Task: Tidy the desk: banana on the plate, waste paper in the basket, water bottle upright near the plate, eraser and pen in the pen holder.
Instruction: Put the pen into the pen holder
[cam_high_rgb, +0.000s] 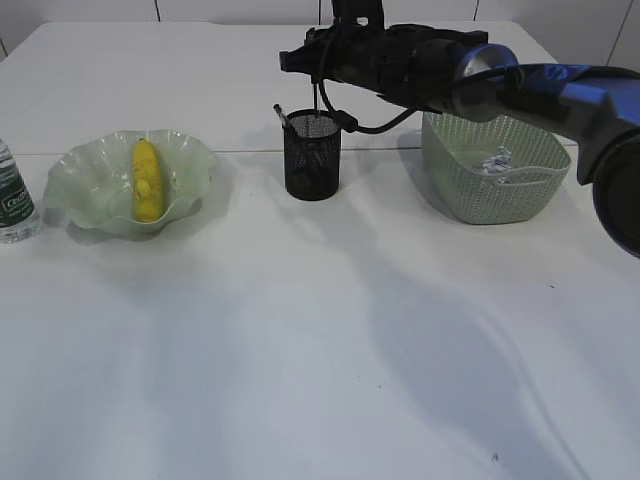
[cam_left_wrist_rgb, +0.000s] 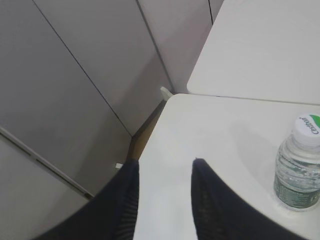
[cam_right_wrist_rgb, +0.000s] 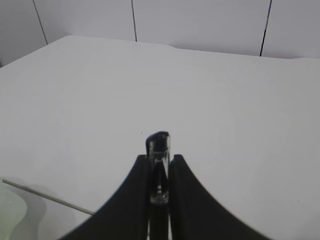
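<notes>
The pen (cam_right_wrist_rgb: 159, 167) is pinched between the right gripper's (cam_right_wrist_rgb: 159, 172) nearly closed jaws, hanging above the holder (cam_high_rgb: 312, 155) mid-bench. The step in hand looks like pen into holder; next comes lowering and release. The left gripper's (cam_left_wrist_rgb: 165, 172) jaws stand part open, empty.

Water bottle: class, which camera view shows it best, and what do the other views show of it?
The left wrist view: the water bottle shows cap and label close up. The exterior view has it cut off at the left edge. The right wrist view doesn't show it.
</notes>
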